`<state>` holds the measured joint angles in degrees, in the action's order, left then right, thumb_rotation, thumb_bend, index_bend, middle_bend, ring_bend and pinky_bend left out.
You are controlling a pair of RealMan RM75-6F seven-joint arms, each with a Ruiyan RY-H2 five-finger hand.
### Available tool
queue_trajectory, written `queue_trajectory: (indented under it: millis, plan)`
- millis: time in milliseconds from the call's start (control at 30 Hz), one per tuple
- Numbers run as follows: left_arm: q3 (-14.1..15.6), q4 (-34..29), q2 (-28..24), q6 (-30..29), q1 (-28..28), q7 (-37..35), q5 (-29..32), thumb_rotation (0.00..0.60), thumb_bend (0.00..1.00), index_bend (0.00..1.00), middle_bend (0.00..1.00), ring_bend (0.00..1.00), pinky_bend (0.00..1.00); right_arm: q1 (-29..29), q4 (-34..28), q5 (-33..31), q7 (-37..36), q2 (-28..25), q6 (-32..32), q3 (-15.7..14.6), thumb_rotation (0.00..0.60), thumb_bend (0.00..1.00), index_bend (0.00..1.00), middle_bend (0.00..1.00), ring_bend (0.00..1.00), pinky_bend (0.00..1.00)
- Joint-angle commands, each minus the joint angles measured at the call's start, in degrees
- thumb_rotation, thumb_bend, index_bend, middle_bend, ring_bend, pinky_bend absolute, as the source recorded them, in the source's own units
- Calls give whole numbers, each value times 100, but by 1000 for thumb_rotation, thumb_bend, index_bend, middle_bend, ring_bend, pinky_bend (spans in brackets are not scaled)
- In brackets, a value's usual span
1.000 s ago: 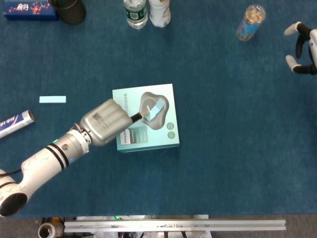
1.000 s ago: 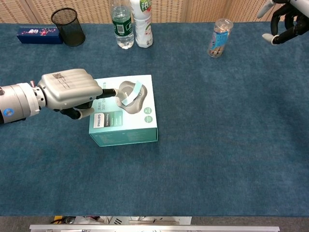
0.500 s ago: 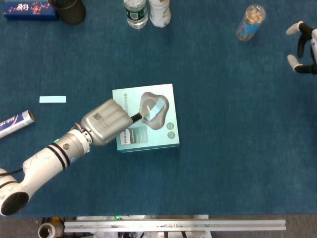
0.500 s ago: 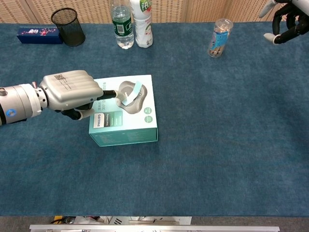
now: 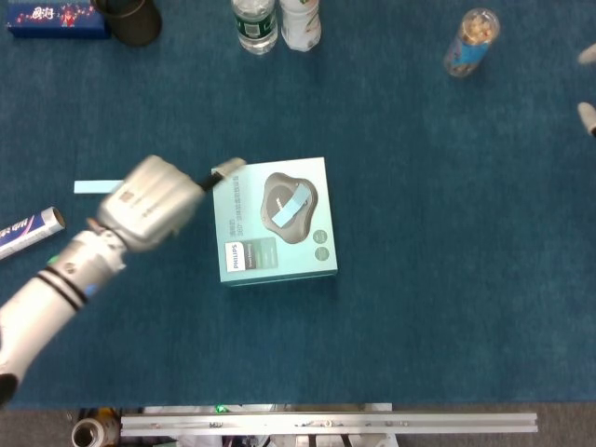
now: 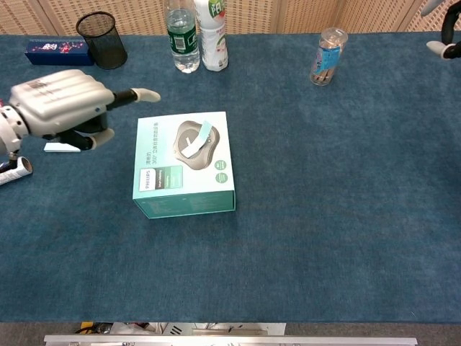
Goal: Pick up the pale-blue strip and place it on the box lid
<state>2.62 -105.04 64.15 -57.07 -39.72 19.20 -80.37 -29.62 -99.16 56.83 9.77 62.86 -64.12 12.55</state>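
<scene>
Chest view: left hand (image 6: 61, 108) empty, left of box lid (image 6: 184, 164) edge.

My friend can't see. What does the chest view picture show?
A pale-blue strip lies on a teal box lid on a blue table. The robot's left hand is beside the box, holding nothing, with bottles behind.

"PHILIPS" printed in dark letters on the white label of the teal box lid (image 6: 183, 173); smaller lines beside it too fine to read. Square code mark on the back of the left hand (image 5: 149, 200), unreadable. Labels on the bottles (image 6: 181, 36) and the dark blue box (image 6: 57, 52) too blurred to make out.
</scene>
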Motion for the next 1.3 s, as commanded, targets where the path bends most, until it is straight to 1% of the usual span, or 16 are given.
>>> queue_trajectory:
  millis: [33,133,200,233,300,400,500,567,667,800,1033,1300]
  plan:
    - [76,235,-218,-591,484,-483,-166,600,552,61,678,699,859,206,-116,91,-96,-188,-118,-116,600,257,357,636,670,935]
    - [112,446,-307,-1059,867,-810,-174,600,473,60,619,635,809,435,-212,151,-181,-361,-261,-223,600,195,335,570,552,735]
    - [127,605,-348,-1367,1139,-1018,-134,600,436,61,561,578,746,617,-258,245,-252,-443,-423,-303,600,175,322,530,492,643]
    - [133,671,-363,-1482,1253,-1102,-102,600,429,61,542,556,726,701,-264,296,-282,-457,-520,-336,600,169,318,514,466,609]
    - [126,822,-375,-1738,1516,-1268,21,600,410,61,490,499,671,910,-280,401,-348,-456,-782,-407,600,166,312,495,437,576]
    - [91,1031,-336,-2092,1884,-1475,209,600,380,62,428,445,608,1208,-319,560,-350,-410,-1216,-502,600,166,304,481,418,540]
    - [17,1272,-240,-2487,2237,-1758,316,600,378,65,368,376,538,1470,-285,766,-279,-320,-1579,-636,600,166,300,477,413,536]
    - [-22,1447,-154,-2710,2440,-1906,363,600,377,75,350,352,503,1601,-257,861,-267,-275,-1714,-708,600,157,300,477,412,536]
    - [-26,1696,-35,-2996,2743,-2042,373,600,377,87,350,337,468,1797,-226,1007,-254,-220,-1917,-801,600,95,299,477,412,536]
    - [-18,1840,48,-3306,3092,-2153,334,600,377,97,350,332,447,2011,-217,1227,-187,-182,-2137,-906,600,68,300,477,411,536]
    - [-16,1881,129,-3479,3441,-2272,248,600,377,97,350,332,435,2192,-270,1465,-183,-142,-2261,-940,600,61,299,477,410,536]
    - [-96,1881,139,-3397,3525,-2276,79,600,377,97,350,332,430,2224,-352,1639,-114,-128,-2191,-897,600,61,300,477,410,536]
